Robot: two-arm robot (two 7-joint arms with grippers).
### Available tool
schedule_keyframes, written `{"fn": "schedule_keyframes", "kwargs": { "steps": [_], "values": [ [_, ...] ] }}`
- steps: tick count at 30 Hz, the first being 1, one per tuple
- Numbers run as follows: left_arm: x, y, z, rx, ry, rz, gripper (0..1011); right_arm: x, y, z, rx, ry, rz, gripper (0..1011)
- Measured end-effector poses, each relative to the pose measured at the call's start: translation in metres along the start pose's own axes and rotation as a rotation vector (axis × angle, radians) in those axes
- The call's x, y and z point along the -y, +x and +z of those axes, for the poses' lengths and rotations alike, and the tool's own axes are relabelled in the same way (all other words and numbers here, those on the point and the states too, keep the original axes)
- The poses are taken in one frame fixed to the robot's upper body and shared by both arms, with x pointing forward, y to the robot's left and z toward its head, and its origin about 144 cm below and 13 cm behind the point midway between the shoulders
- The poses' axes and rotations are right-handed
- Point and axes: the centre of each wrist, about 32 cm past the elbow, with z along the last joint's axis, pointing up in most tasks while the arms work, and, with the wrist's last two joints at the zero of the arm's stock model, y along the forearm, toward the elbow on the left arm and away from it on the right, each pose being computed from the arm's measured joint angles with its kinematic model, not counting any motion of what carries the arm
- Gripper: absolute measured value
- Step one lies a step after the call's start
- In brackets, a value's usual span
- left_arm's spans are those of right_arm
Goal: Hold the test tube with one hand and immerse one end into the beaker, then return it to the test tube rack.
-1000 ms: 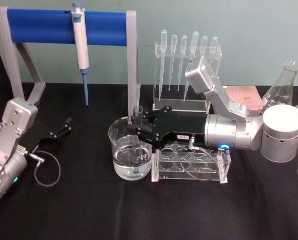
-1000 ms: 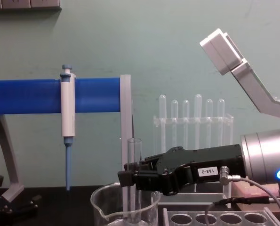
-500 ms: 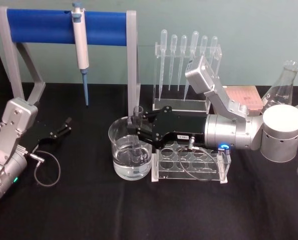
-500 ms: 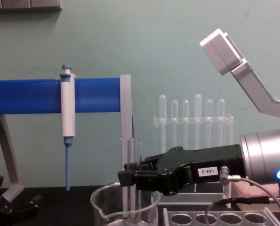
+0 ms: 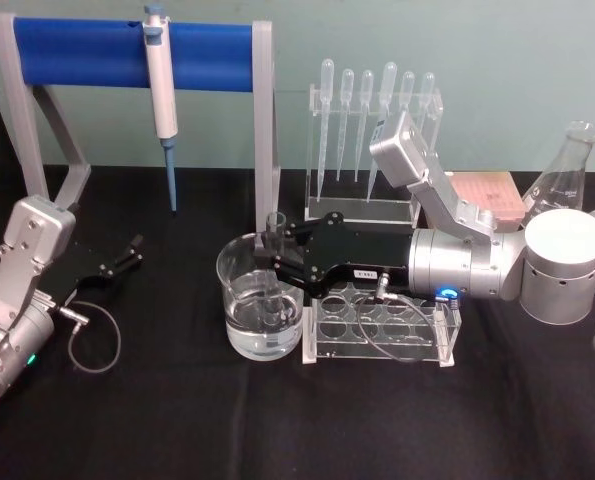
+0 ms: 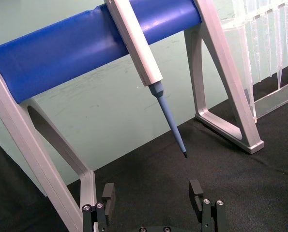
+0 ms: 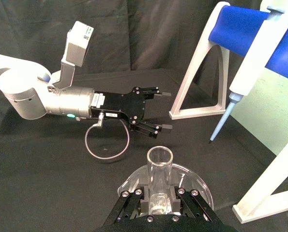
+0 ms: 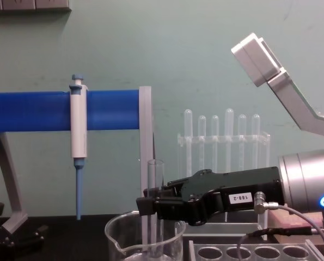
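The test tube [image 5: 275, 228] stands upright, my right gripper [image 5: 270, 262] shut on its upper part. Its lower end is down inside the beaker [image 5: 239, 300], reaching into the water there. From the chest, the test tube [image 8: 156, 174] rises above the beaker's rim [image 8: 115, 229], with the right gripper [image 8: 146, 204] clamped just above that rim. The right wrist view looks down the test tube [image 7: 159, 162] into the beaker [image 7: 194, 179]. My left gripper [image 5: 127, 256] hangs open above the black table at the left, and its fingers [image 6: 109, 193] stand wide apart.
A clear tube rack [image 5: 382, 325] stands right beside the beaker, under the right wrist. Behind are a pipette rack [image 5: 372, 140], a blue stand holding a pipettor [image 5: 160, 85], a flask [image 5: 567, 165] and a pink box [image 5: 487, 195].
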Motion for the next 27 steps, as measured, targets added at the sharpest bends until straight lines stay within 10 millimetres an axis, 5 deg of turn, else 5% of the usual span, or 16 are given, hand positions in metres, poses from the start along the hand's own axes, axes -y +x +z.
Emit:
{"fn": "schedule_keyframes", "kwargs": {
  "steps": [27],
  "values": [
    [0.0, 0.0, 0.0, 0.0, 0.0, 0.0, 1000, 0.0, 0.0, 0.0, 0.0, 0.0, 0.0, 238]
  ]
}}
